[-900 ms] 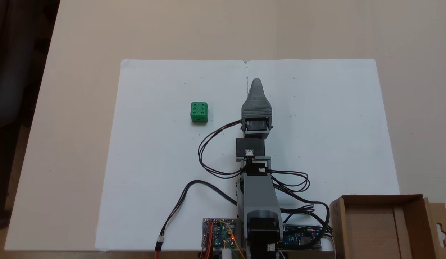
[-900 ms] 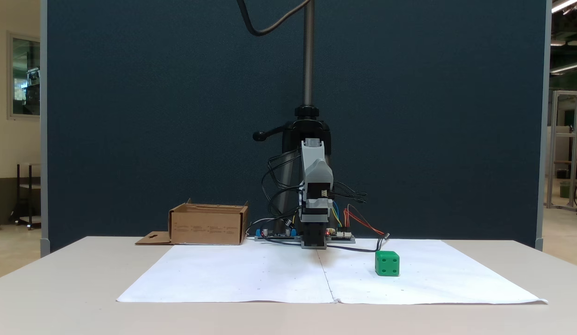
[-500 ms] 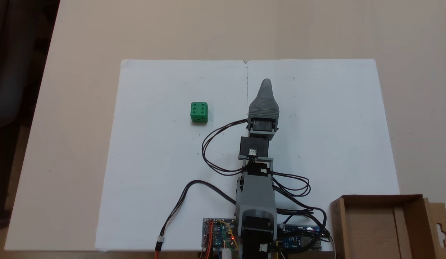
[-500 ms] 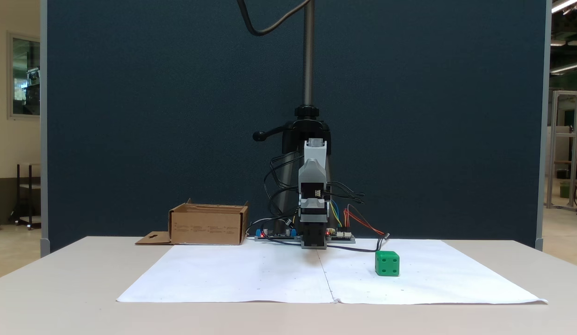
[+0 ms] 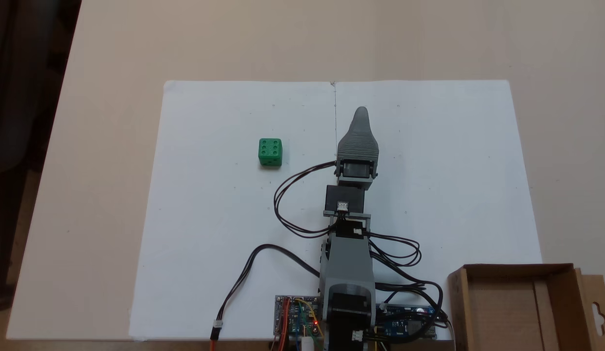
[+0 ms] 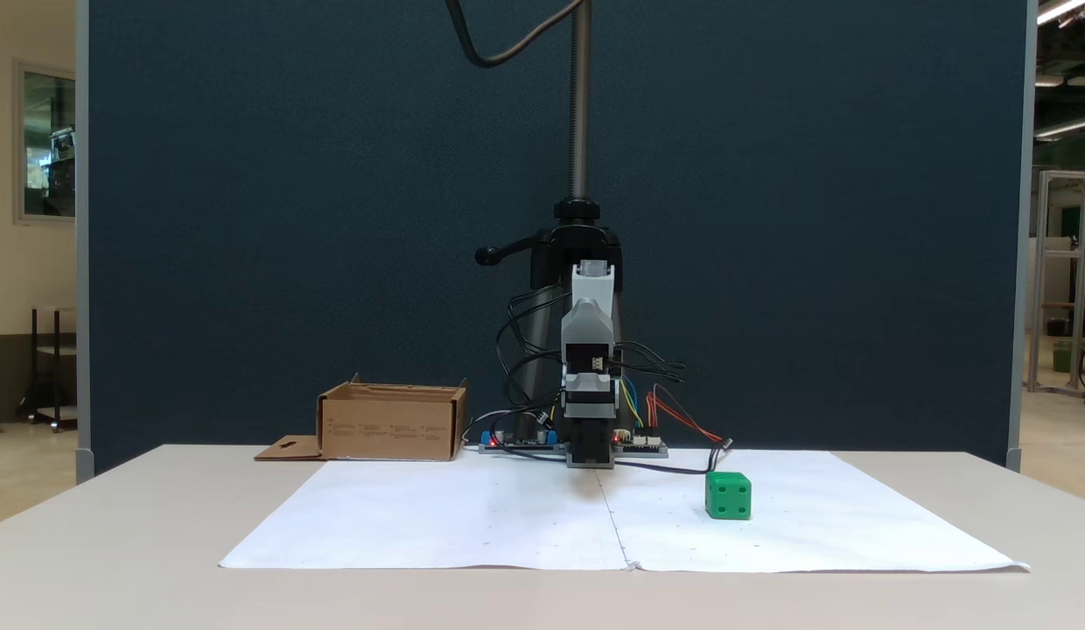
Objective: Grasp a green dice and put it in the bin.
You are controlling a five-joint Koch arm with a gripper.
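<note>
The green dice (image 5: pixel 270 152) sits on the white paper, left of the arm in a fixed view from above, its six-pip face up. From the front it lies to the right of the arm, as the dice (image 6: pixel 728 496). My gripper (image 5: pixel 361 113) hangs above the paper near its centre seam, well apart from the dice and pointing away from the base. A single grey jaw shows, so how the jaws stand is hidden. From the front the gripper (image 6: pixel 588 317) faces the camera. The bin (image 5: pixel 517 267), a brown cardboard box, stands beside the arm's base with nothing visible inside; from the front the bin (image 6: pixel 392 427) is at the left.
White paper (image 5: pixel 214 219) covers the middle of the beige table. Circuit boards (image 5: pixel 297 319) and looping black cables (image 5: pixel 292 204) lie around the arm's base. A black stand with a metal pole (image 6: pixel 580 114) rises behind the arm before a dark blue partition.
The arm swung slightly to the right in the view from above and left in the front view, away from the dice, then held still. Dice and bin did not move.
</note>
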